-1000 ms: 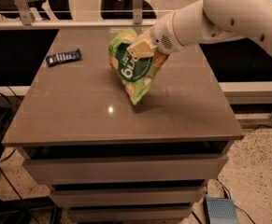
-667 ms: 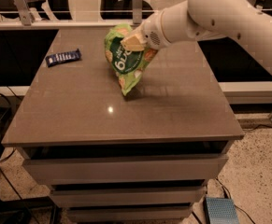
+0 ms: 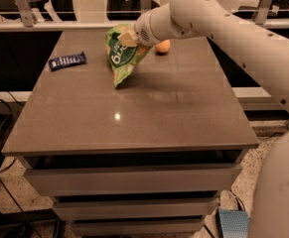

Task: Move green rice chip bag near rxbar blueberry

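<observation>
Green and crinkly, with white letters on a dark green circle: the green rice chip bag [image 3: 120, 58], over the back middle of the smooth grey-brown tabletop [image 3: 134, 128]. Hangs tilted from its top, with the low pointed end down by the tabletop. Touching there or just above it, hard to tell which.

Pinched at its top edge by the pincer [image 3: 129, 36]. Pressed together on the bag, at the end of the big white arm [image 3: 223, 29] stretched in from the right side, above the back part of the tabletop.

Small, flat and dark blue, with pale letters: the rxbar blueberry [image 3: 67, 60], a wrapped bar lying flat close to the back left edge of the tabletop. To the left of the bag and near it, but not touching, with bare tabletop in between.

Little round orange ball [image 3: 163, 46] just behind the bag on the right, tucked right under the arm and partly hidden by it.

Below the tabletop, a stack of wide grey drawers [image 3: 129, 180]. Down on the floor at the right, a small blue box [image 3: 232, 223].
</observation>
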`<move>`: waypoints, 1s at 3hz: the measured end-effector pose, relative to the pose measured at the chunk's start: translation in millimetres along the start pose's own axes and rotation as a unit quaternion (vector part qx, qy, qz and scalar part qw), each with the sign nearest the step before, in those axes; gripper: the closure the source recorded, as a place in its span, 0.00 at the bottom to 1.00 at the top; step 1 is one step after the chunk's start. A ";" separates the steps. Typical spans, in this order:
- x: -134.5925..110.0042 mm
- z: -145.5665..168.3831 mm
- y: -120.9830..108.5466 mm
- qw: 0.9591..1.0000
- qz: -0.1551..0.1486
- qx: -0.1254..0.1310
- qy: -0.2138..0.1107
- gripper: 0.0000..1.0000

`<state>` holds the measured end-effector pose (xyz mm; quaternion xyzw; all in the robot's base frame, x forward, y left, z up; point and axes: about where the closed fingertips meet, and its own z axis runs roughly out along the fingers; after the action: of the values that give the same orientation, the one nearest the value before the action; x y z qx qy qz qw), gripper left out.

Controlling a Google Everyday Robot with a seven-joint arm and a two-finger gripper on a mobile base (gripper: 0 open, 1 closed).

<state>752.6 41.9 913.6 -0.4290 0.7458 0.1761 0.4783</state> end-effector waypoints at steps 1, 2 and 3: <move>-9.0 39.6 -1.5 1.000 0.008 -0.006 -0.001 1.00; -19.0 70.7 7.3 1.000 0.013 -0.019 -0.004 1.00; -22.3 90.2 19.2 0.999 0.020 -0.032 -0.005 1.00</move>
<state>791.8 124.1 886.7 -0.4281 0.7460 0.2118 0.4640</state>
